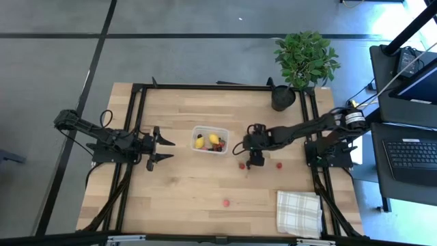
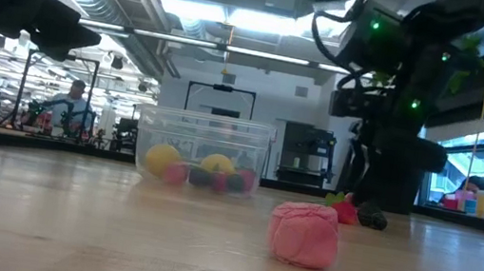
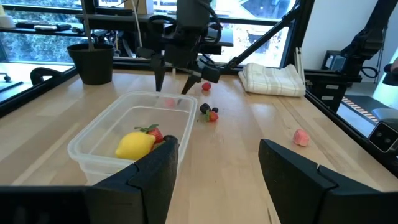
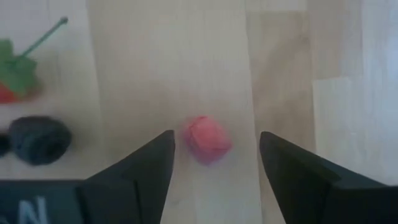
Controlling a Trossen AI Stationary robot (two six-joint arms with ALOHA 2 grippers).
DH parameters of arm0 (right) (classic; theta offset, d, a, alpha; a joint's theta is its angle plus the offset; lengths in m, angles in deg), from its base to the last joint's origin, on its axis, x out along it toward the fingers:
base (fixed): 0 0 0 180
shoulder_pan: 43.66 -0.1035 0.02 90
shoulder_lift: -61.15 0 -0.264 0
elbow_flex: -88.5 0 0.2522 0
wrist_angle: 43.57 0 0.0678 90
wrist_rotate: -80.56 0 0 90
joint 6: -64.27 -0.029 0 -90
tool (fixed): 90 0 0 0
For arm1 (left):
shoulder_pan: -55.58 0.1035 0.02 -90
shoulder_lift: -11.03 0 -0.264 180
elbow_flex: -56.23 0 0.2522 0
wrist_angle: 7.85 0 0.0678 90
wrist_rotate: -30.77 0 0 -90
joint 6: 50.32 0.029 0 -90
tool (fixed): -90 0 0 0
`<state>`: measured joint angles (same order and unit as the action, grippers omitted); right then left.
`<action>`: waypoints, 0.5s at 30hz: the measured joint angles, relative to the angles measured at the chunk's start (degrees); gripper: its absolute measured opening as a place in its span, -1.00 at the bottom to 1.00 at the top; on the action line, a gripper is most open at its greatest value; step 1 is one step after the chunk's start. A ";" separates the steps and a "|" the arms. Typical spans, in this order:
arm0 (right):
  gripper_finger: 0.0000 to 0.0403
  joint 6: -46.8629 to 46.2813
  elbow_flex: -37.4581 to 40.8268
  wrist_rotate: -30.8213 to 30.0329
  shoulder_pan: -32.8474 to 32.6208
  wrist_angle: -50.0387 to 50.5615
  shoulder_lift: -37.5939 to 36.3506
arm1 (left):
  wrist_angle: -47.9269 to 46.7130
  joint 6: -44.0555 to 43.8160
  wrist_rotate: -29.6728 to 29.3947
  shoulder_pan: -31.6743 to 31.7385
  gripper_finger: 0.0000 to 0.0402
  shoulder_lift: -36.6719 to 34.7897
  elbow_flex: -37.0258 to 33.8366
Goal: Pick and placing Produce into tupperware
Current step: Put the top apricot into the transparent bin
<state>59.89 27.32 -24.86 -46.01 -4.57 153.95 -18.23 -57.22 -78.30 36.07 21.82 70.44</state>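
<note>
clear tupperware [image 1: 220,149] holds lemons [image 1: 213,139]; berries [image 1: 226,202] lie scattered beside.

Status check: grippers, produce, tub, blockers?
Right gripper open, over a pink berry beside the tub. Left gripper open, waiting left of the tub. Tub holds lemons and berries; several berries loose on the table. Nothing in the way.

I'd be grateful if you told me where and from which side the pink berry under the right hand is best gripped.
Grip the pink berry across its middle, coming straight down from above. It is small and roundish and lies loose on the bare table, so no side offers a handle. The right hand already hangs over it, open, a finger on either side. The dark berry lies clear of the fingers.
</note>
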 joint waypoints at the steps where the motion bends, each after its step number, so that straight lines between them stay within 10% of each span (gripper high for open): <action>1: 0.16 0.15 0.00 0.00 0.25 -0.63 0.29 | 0.01 0.02 0.02 0.00 0.08 0.00 -0.02; 15: -0.22 0.34 0.00 3.50 1.77 -1.06 1.40 | 0.00 0.02 0.02 0.00 0.08 0.00 0.00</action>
<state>60.22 27.32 -21.37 -44.24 -5.63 155.35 -18.23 -57.20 -78.28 36.07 21.81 70.44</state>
